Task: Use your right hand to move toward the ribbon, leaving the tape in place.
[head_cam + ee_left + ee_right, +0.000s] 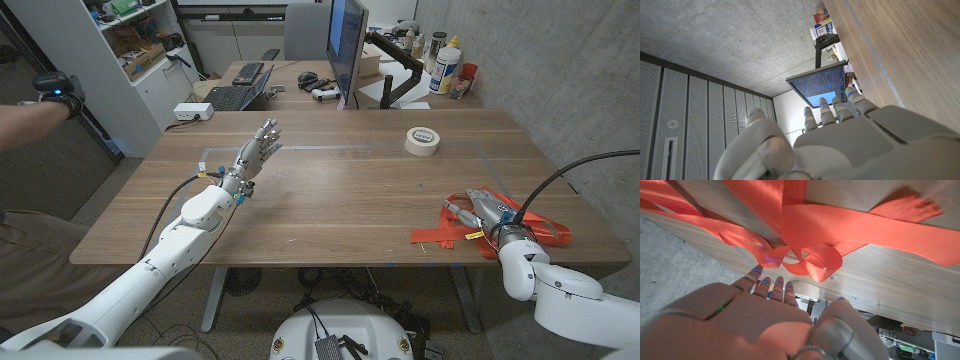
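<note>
An orange-red ribbon (540, 225) lies in loose loops at the table's right front. My right hand (483, 213) hovers over its left part with fingers stretched out and apart, holding nothing. In the right wrist view the ribbon (805, 235) spreads over the wood just beyond my right hand (770, 317). A roll of beige tape (422, 140) lies flat on the table's far right part, well away from both hands. My left hand (252, 160) is raised above the table's left middle, fingers straight and apart, empty. The left wrist view shows that left hand (840, 145) held beside the tabletop.
The wooden table (330, 200) has a taped rectangle outline. Behind it stands a desk with a monitor (346, 45), keyboards and bottles (446, 66). A person's arm (40, 105) reaches in at the far left. A black cable (580, 170) arcs over the right edge.
</note>
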`<state>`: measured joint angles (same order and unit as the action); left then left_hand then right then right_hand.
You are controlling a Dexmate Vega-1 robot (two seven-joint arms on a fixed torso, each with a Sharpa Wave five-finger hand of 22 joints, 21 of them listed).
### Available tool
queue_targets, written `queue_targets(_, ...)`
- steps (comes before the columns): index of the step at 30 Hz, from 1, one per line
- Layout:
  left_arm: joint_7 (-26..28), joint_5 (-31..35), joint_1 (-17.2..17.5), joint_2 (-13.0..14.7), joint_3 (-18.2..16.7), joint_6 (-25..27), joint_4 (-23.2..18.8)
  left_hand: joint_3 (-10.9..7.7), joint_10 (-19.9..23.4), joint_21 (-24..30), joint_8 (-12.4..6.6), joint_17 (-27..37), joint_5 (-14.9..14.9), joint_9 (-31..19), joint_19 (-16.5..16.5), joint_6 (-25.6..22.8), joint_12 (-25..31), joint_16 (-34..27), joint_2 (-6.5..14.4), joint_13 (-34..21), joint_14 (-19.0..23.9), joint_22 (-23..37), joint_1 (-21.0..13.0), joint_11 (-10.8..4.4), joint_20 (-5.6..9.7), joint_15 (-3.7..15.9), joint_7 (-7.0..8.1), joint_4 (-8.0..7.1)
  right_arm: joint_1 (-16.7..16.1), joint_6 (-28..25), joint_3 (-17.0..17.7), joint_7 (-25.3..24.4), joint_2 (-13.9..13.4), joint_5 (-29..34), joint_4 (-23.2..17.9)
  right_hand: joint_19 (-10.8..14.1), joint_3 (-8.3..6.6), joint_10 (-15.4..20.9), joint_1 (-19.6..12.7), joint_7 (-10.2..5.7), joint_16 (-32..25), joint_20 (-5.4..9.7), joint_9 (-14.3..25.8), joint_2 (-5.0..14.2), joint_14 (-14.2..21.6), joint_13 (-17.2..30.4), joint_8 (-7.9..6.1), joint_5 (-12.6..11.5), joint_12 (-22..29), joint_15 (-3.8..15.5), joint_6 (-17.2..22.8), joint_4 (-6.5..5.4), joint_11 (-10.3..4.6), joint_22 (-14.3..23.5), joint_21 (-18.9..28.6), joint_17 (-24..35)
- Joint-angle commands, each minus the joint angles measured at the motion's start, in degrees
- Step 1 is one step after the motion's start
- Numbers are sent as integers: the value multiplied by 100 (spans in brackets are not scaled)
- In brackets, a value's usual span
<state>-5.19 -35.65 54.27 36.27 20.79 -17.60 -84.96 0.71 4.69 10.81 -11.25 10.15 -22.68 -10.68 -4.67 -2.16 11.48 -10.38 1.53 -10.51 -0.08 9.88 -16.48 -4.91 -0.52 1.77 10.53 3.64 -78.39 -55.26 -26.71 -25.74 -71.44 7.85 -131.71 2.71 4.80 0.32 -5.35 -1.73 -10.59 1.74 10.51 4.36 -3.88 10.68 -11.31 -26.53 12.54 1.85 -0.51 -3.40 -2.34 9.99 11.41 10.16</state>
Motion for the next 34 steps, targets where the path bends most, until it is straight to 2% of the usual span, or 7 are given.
queue_targets(1,41,27,16,20,-10,17,-37,1,18,31,-19,12,-22,-14,-18,-32,26,-35,5,-31,-20,18,-44,-20,32,333,34,59,-1,95,1,-20,-14,-88,78,28,15,30,-45,-17,5,-22,26,9,5,10,-5,-46,7,381,42,35,-33,20,-16,5)
queue_targets(4,38,48,12,22,-7,-6,-23,0,16,31,-18,12,-23,-14,-20,-31,25,-34,7,-31,-20,18,-48,-17,30,338,34,62,-17,66,-3,-46,-4,-91,64,28,16,30,-46,-14,5,-23,26,8,5,10,-4,-48,7,383,42,36,-33,20,-16,5)
queue_targets(10,18,27,23,30,-9,2,-42,-6,13,28,-43,11,-22,-14,-14,-105,23,-33,13,-31,-23,18,-64,-16,30,339,130,76,-112,-4,56,-117,-31,-144,1,27,19,32,-49,-15,6,-27,26,5,6,10,-4,-52,7,381,44,39,-32,20,-17,6)
queue_targets(34,-106,-7,-28,14,-2,-60,38,-17,6,27,-34,11,-16,-13,-12,-118,19,-32,21,-32,-26,17,-107,-17,32,332,158,112,-104,-236,-42,-209,34,-174,-134,24,25,49,-71,-25,8,-52,27,5,9,11,-2,-74,10,372,52,56,-19,21,-20,5)
